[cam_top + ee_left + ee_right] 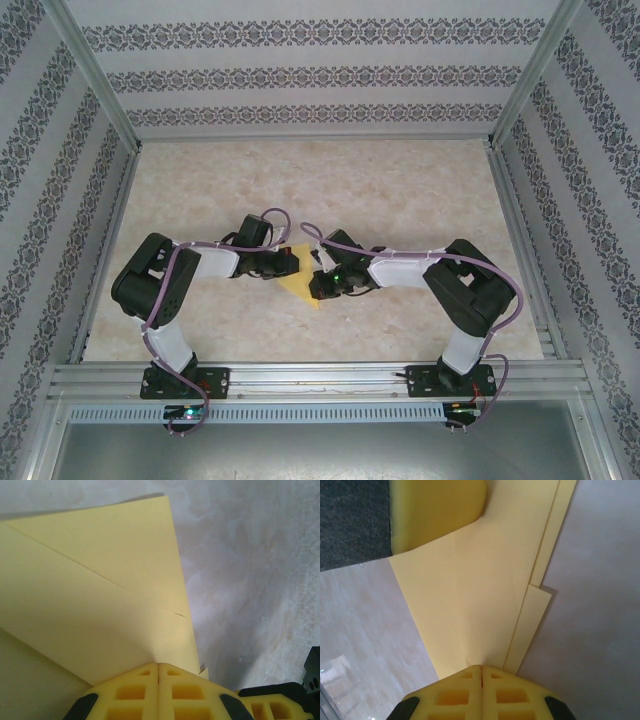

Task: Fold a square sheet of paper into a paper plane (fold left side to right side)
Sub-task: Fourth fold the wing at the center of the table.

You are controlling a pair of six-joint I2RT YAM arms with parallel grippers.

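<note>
tabletop point(300, 180): pale, marbled, walled on the left, right and far sides.
square sheet of paper point(300, 287): yellow, folded into overlapping layers, lying mid-tabletop between my two hands.
left hand point(158, 666): my fingers pressed together, tips on the paper's left part.
right hand point(481, 669): fingers pressed together, tips on the paper's right part; whether either hand pinches a layer, I cannot tell.

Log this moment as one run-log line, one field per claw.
left claw: shut on yellow paper | right claw: shut on same sheet | paper: partly folded, layered edges showing, lying between both arms
</note>
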